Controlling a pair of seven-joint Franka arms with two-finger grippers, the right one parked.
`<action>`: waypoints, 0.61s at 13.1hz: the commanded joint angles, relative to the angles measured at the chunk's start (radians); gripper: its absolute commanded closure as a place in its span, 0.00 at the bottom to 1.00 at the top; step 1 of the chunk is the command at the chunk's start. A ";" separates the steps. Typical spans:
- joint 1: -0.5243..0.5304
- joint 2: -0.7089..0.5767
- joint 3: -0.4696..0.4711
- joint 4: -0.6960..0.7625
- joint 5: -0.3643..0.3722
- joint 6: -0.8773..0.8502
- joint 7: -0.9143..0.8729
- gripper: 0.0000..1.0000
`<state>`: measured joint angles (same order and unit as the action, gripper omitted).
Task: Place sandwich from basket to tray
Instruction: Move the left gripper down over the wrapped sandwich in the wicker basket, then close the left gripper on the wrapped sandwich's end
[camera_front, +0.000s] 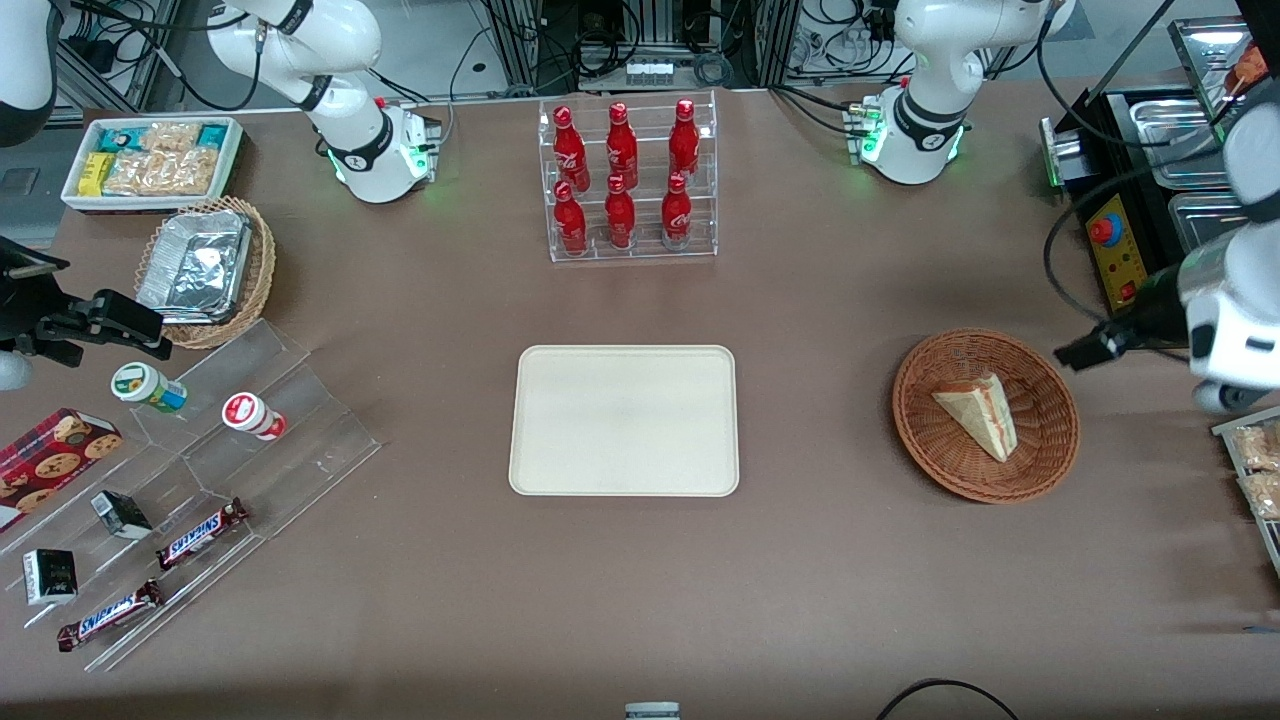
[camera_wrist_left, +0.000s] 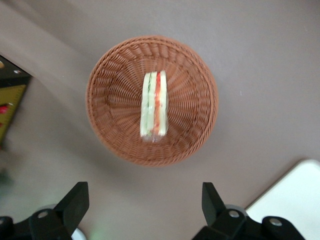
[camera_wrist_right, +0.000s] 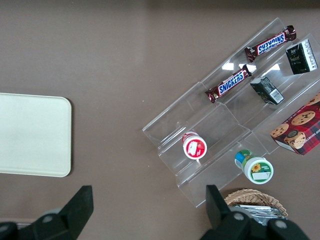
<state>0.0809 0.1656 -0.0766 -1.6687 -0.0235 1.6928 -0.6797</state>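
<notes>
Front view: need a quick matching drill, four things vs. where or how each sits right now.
Things:
1. sandwich
2. tray
3. claw
4. red bottles

States:
A. standing in a clear rack, farther from the front camera than the tray
B. open, hovering beside the basket with nothing held
C. lying in the reddish-brown basket
D. bare, mid-table

Pairs: 1-C, 2-D, 3-B, 4-A
</notes>
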 joint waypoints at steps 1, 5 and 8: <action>-0.013 0.015 0.003 -0.159 -0.007 0.236 -0.261 0.00; -0.020 0.011 0.003 -0.388 0.008 0.502 -0.360 0.00; -0.024 0.015 0.001 -0.476 0.071 0.561 -0.353 0.00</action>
<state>0.0699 0.2168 -0.0789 -2.0772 0.0027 2.2239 -1.0084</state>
